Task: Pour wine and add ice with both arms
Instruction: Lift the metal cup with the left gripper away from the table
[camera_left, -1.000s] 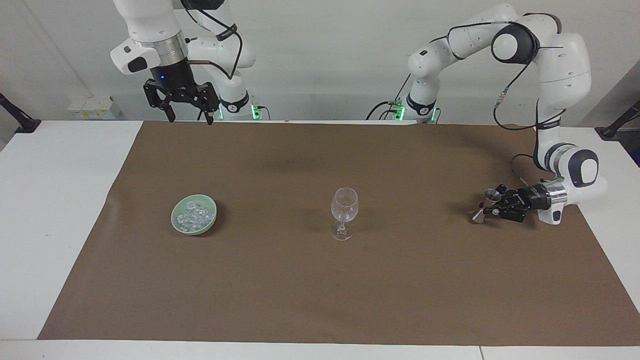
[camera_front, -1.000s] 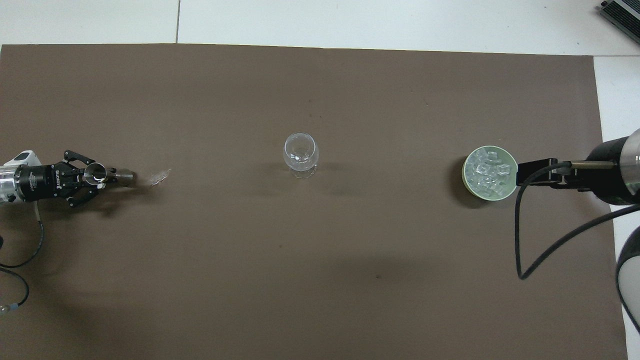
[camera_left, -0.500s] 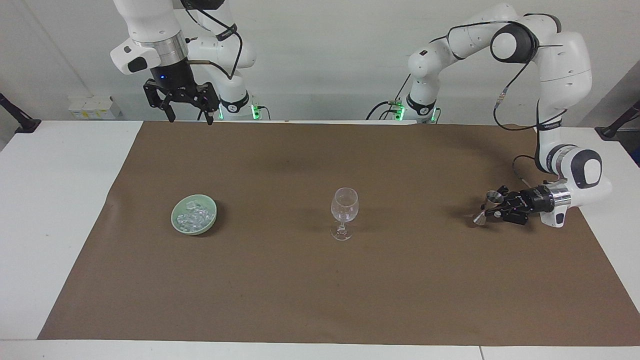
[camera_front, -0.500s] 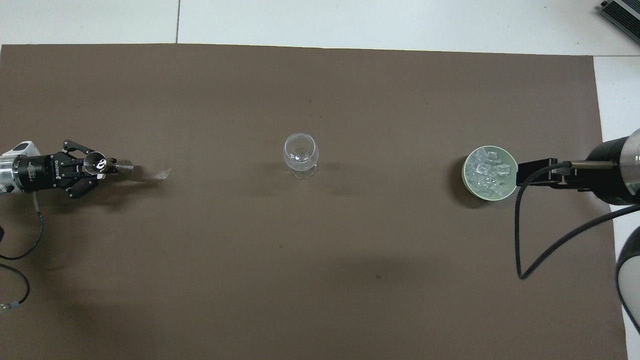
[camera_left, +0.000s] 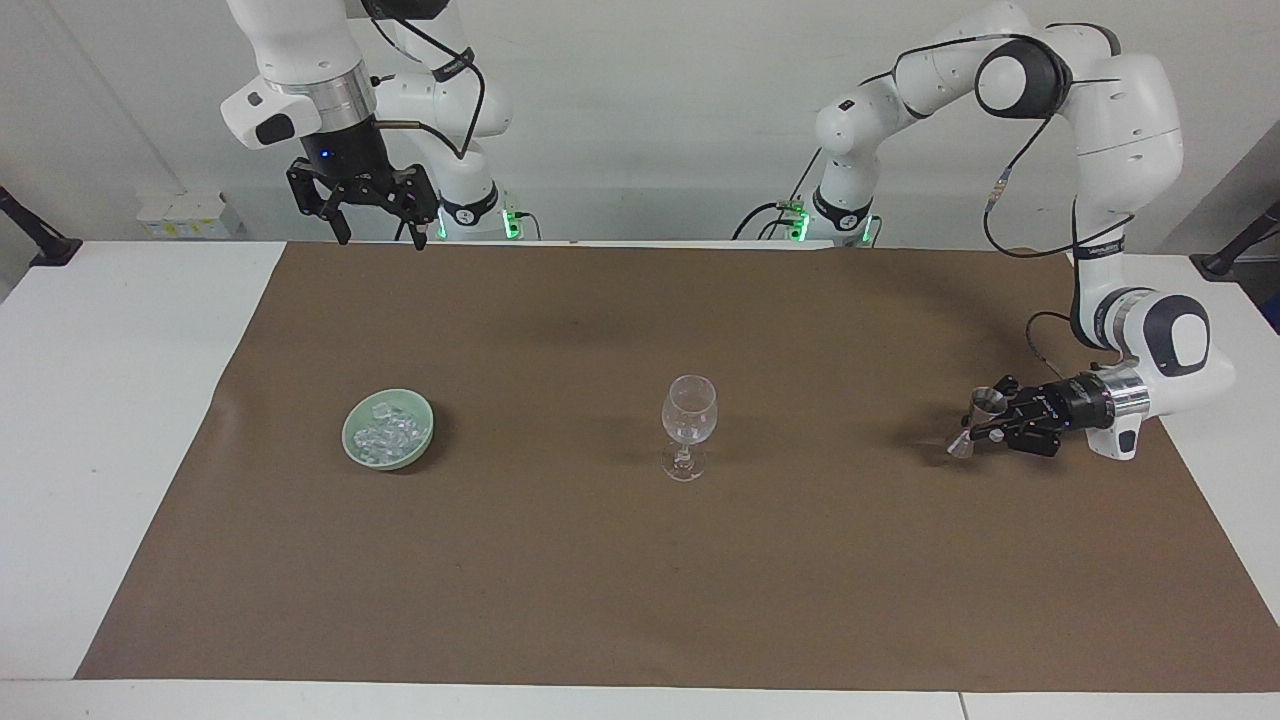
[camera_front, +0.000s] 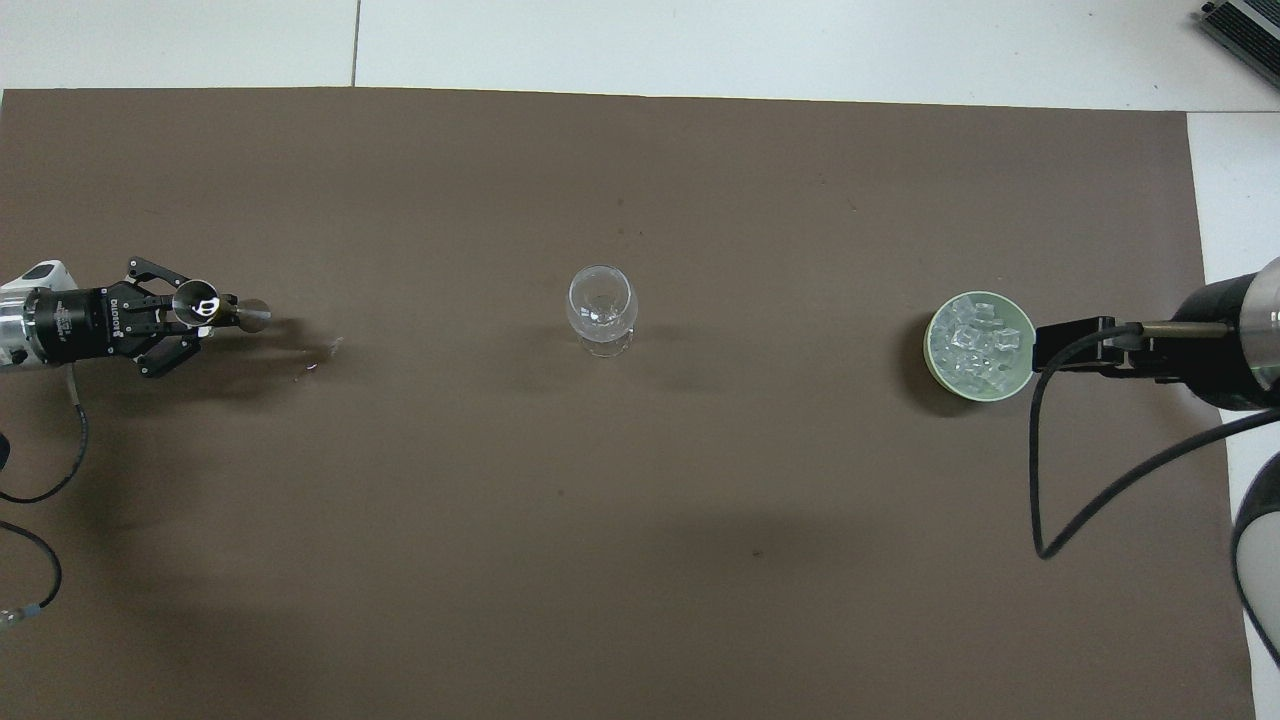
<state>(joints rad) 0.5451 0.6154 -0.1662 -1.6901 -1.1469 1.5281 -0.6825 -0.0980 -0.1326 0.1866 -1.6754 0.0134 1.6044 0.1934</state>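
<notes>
Left gripper (camera_left: 985, 422), clenched on a metal jigger (camera_left: 975, 420) held upright just above the tabletop (camera_left: 600, 580), well apart from the stemmed glass (camera_left: 688, 425). Right gripper (camera_left: 378, 222), released, waits high; the ice (camera_left: 390, 432) lies in its green bowl (camera_left: 352, 447), ready for picking.

A plain brown mat (camera_left: 640, 560) covers most of a white table (camera_left: 110, 400). A pale green bowl (camera_left: 352, 442) holds clear, whitish-glinting ice (camera_left: 392, 430). A colourless, see-through stemmed glass (camera_left: 688, 412) stands on the mat. A shiny silver metal jigger (camera_left: 975, 422) shows against the black left gripper (camera_left: 990, 428). Both arms (camera_left: 1120, 120) are white with silver wrist rings; the right gripper (camera_left: 375, 225) is black, trailing black cables.
</notes>
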